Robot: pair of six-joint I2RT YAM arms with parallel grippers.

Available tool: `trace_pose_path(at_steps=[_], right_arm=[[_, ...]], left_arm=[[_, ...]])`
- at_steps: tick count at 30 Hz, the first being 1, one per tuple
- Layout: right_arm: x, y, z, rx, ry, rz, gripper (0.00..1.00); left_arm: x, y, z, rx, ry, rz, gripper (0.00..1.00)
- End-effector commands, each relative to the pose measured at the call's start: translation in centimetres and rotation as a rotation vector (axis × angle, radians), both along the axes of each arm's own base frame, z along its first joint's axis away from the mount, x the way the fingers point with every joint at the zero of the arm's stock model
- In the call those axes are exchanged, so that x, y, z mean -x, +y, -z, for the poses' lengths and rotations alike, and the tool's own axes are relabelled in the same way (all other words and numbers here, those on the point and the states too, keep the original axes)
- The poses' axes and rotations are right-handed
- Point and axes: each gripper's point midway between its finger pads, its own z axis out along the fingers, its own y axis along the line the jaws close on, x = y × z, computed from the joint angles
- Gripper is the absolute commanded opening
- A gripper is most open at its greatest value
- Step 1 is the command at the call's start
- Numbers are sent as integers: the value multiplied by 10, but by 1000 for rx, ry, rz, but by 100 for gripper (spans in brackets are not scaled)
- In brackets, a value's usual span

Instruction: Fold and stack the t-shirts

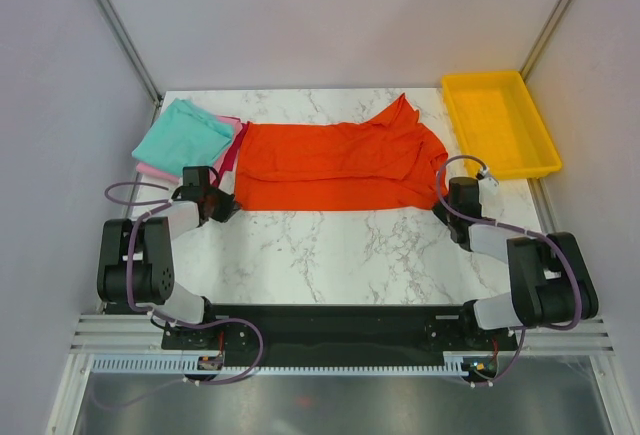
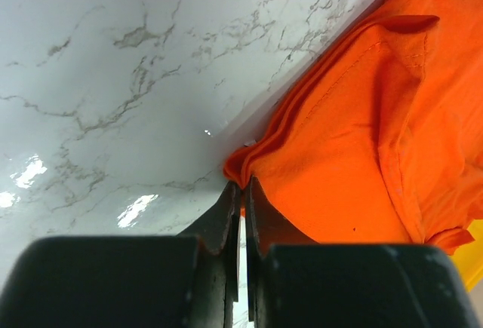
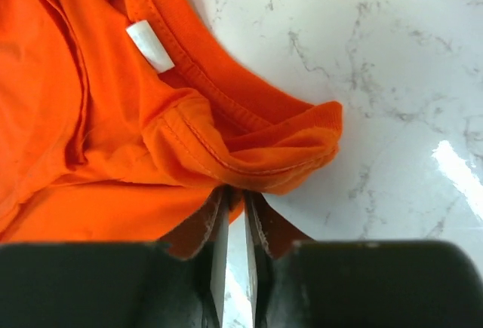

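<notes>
Orange-red t-shirt point(image 1: 335, 167), folded lengthwise, rumpled, lying crosswise

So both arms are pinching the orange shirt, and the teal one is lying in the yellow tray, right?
No. The top external view shows the teal t-shirt on the table at the far left, atop a pink t-shirt, apart from the yellow tray. The left gripper pinches the orange t-shirt; the right gripper is still closing on it.

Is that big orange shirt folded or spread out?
Partly folded: the bright orange-red cloth t-shirt lies as a long band, with doubled layers at the corner the left gripper pinches.
</notes>
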Motion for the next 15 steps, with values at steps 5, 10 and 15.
trace_pose_path(at_steps=[5, 10, 15], right_arm=[[-1, -9, -23, 33, -50, 36, 8], [6, -12, -40, 53, -68, 31, 0], [21, -24, -53, 94, -68, 65, 0]], left_arm=[[14, 12, 3, -69, 42, -23, 2], [22, 18, -12, -105, 26, -36, 2], [35, 21, -30, -123, -11, -47, 2]])
